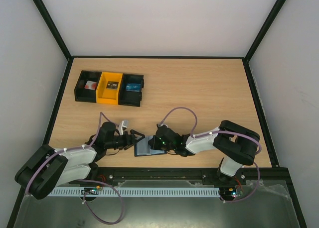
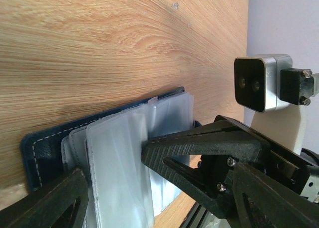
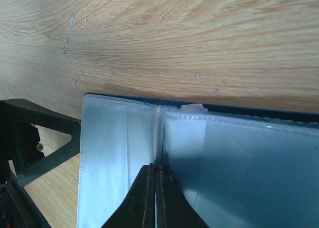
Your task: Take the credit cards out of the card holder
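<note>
The card holder (image 1: 145,149) lies open on the table near the front edge, between my two grippers. Its navy cover (image 2: 45,138) shows under several clear plastic sleeves (image 2: 119,168). The sleeves (image 3: 114,153) look pale and see-through, and I make out no credit card in them. My left gripper (image 2: 114,175) is open, its fingers on either side of the sleeves, and one fingertip (image 2: 149,151) touches a sleeve. My right gripper (image 3: 155,167) is shut, its tips pressed at the fold between two sleeves. In the top view the left gripper (image 1: 133,140) and right gripper (image 1: 154,144) flank the holder.
Three small bins stand at the back left: a black one (image 1: 79,91) with a red and white item, a yellow one (image 1: 102,94), and a black one (image 1: 130,101) holding a bluish flat item (image 1: 132,87). The right wrist camera (image 2: 259,83) is close to my left gripper.
</note>
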Motion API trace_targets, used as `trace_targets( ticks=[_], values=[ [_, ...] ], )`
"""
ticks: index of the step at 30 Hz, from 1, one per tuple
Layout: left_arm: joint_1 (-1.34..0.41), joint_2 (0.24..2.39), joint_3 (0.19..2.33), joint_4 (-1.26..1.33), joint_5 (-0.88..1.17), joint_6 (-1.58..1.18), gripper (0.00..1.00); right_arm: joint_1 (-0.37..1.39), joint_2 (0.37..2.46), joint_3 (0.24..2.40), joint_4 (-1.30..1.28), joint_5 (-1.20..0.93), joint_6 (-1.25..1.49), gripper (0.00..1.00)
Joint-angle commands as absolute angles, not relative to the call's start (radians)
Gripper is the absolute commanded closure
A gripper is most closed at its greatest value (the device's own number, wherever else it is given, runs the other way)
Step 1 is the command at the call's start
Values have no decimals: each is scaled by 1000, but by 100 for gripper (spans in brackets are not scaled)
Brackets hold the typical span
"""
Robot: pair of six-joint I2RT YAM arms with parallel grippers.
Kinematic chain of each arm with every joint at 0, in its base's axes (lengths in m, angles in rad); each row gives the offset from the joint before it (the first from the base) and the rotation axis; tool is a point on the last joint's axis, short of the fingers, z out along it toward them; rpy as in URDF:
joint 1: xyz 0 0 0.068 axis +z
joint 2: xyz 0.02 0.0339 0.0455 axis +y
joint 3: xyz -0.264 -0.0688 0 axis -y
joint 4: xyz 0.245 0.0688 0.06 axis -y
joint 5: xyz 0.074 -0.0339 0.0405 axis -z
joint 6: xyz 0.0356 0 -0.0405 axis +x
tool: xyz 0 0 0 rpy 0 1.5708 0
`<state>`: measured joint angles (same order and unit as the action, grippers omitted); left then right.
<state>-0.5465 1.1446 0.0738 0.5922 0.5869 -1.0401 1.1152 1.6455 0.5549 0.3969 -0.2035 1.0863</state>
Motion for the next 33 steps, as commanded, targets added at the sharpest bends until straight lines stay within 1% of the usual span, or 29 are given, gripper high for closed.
trace_targets(
  ticks=[1, 6, 12, 22, 29, 33],
  values=[
    [-556, 1116, 87, 589, 609, -1045, 21, 1121, 1681, 522, 322, -207, 1094, 98],
    [-567, 1064, 87, 571, 602, -1058, 26, 1121, 1674, 508, 345, -213, 1102, 98],
    [-571, 1029, 88, 557, 601, -1061, 28, 1121, 1677, 501, 381, -226, 1110, 97],
    [-596, 1080, 78, 608, 608, -1060, 30, 1121, 1673, 500, 403, -236, 1105, 93],
    [-612, 1094, 87, 606, 590, -1068, 40, 1121, 1666, 486, 421, -240, 1110, 93],
    [-620, 1078, 93, 580, 572, -1066, 50, 1121, 1652, 477, 427, -237, 1111, 93]
  ],
)
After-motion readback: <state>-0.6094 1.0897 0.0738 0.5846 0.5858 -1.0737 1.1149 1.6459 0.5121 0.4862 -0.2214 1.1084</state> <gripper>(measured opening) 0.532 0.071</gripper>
